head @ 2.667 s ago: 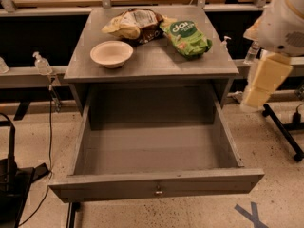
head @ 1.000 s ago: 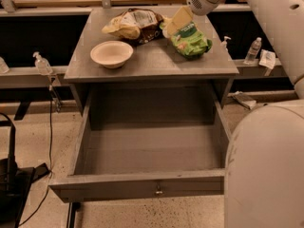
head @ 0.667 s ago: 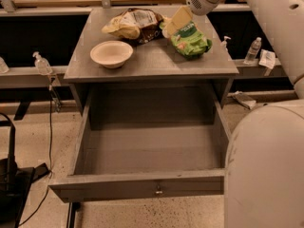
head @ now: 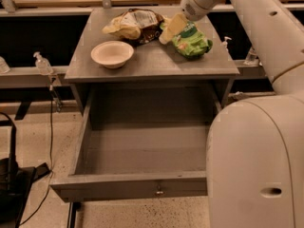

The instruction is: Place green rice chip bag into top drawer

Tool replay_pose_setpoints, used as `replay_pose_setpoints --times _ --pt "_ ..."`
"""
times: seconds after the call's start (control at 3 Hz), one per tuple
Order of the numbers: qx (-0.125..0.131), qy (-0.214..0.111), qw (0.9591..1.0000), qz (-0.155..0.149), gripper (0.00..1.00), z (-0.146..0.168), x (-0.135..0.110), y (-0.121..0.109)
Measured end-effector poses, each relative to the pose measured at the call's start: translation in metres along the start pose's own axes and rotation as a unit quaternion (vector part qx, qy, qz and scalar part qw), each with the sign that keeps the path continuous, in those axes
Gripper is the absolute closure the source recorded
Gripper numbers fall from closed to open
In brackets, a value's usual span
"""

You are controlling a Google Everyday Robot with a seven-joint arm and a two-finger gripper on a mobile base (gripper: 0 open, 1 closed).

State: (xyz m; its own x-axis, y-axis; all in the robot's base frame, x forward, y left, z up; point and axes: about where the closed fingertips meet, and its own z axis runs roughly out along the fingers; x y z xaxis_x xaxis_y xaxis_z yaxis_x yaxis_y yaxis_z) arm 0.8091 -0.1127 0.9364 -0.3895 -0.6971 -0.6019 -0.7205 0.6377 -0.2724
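Observation:
The green rice chip bag [head: 192, 41] lies on the right rear part of the cabinet top [head: 152, 63]. My gripper [head: 171, 28] hangs just over the bag's left rear end, reaching in from the upper right on the white arm [head: 266, 27]. The top drawer [head: 142, 148] is pulled wide open below the cabinet top, with nothing in it, and its small metal knob [head: 159, 191] shows on the front panel. My arm's big white body hides the drawer's right part.
A brown, tan and white snack bag [head: 134, 23] lies at the rear middle of the top. A white bowl [head: 112, 53] sits at the front left. A sanitiser bottle [head: 42, 63] stands on the left shelf. Black cables [head: 19, 175] lie on the floor at the left.
The arm swung in from the right side to above the cabinet top, and its gripper came down at the green bag. In the last second it has kept lowering toward the bag.

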Motion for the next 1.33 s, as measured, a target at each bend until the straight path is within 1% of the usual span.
replay_pose_setpoints --times 0.33,0.67,1.0,1.33 --pt "0.011 0.003 0.9992 0.038 0.00 0.033 0.019 -0.021" --pt "0.047 0.008 0.9952 0.086 0.00 0.056 0.045 -0.049" --pt "0.072 0.021 0.9919 0.103 0.00 0.071 0.064 -0.063" --pt "0.079 0.028 0.9900 0.114 0.16 0.081 0.081 -0.065"
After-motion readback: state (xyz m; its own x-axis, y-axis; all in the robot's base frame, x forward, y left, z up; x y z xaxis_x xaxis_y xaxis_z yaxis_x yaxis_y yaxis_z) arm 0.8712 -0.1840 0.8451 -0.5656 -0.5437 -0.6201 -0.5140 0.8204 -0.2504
